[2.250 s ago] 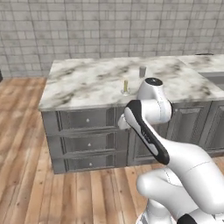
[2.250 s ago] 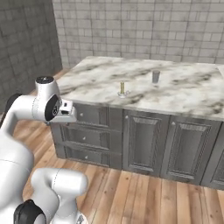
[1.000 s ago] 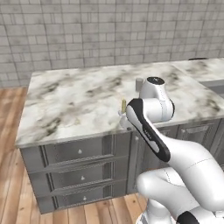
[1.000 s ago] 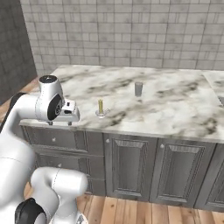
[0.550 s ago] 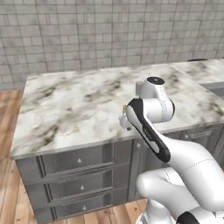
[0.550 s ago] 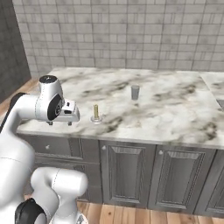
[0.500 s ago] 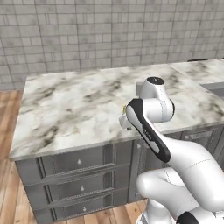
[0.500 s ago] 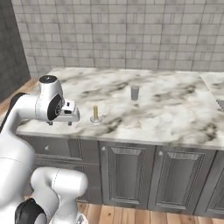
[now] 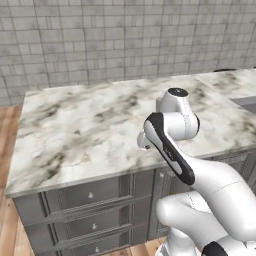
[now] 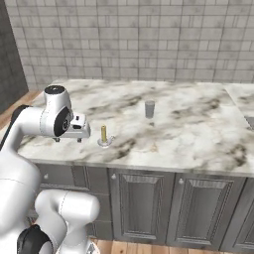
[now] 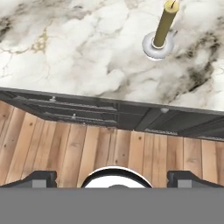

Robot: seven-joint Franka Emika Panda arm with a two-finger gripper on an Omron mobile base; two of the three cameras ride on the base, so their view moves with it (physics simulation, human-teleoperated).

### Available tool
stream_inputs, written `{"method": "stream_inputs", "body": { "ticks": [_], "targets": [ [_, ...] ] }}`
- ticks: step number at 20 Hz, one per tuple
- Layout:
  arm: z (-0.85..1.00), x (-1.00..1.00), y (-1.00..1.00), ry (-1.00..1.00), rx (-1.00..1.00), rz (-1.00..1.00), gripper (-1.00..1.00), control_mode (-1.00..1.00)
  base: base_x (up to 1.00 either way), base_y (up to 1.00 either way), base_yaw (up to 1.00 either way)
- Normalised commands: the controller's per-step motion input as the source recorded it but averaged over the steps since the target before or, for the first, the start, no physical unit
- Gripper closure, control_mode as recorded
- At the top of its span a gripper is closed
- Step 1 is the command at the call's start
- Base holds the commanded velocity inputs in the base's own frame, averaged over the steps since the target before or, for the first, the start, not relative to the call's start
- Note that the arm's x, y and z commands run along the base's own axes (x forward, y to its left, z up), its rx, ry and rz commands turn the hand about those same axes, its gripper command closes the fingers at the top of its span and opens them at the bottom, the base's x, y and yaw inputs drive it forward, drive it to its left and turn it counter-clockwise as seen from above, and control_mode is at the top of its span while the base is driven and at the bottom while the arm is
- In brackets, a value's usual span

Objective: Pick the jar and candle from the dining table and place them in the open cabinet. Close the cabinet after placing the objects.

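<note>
The candle (image 10: 103, 135) stands in its little dish near the front edge of the worktop (image 10: 198, 134), with the jar (image 10: 149, 109) farther back toward the middle. The pincer (image 10: 67, 139) hangs just beside the candle at that front edge, spread wide with nothing in it. The candle looks light, thin and tippy, likely snappable, so I'd take it low on the stick, just above the dish.

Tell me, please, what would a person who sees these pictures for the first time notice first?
First, the thin yellow stick candle in its round silvery dish, standing near the front edge of the large veined marble dining table. The white arm's open gripper hovers just left of it, and the small dark grey cylindrical jar stands farther back.
</note>
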Motion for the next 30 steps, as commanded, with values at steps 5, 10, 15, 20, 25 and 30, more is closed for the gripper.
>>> {"method": "stream_inputs", "body": {
  "ticks": [5, 10, 15, 20, 25, 30],
  "targets": [
    [0.00, 0.00, 0.00, 0.00, 0.00, 0.00, -1.00, 1.00, 0.25, 0.10, -0.02],
    [0.00, 0.00, 0.00, 0.00, 0.00, 0.00, -1.00, 1.00, 0.32, 0.12, -0.01],
    [-0.03, 0.10, 0.00, 0.00, -0.01, 0.00, -1.00, -1.00, 0.11, 0.03, 0.00],
    [-0.18, 0.01, 0.00, 0.01, -0.07, 0.00, -1.00, -1.00, 0.00, 0.00, 0.00],
    [-0.18, 0.00, -0.14, 0.00, -0.12, -0.04, -1.00, -1.00, 0.00, 0.00, 0.00],
    [-0.12, 0.04, -0.24, 0.00, -0.05, -0.06, -1.00, -1.00, 0.00, 0.00, 0.00]
  ]
}}
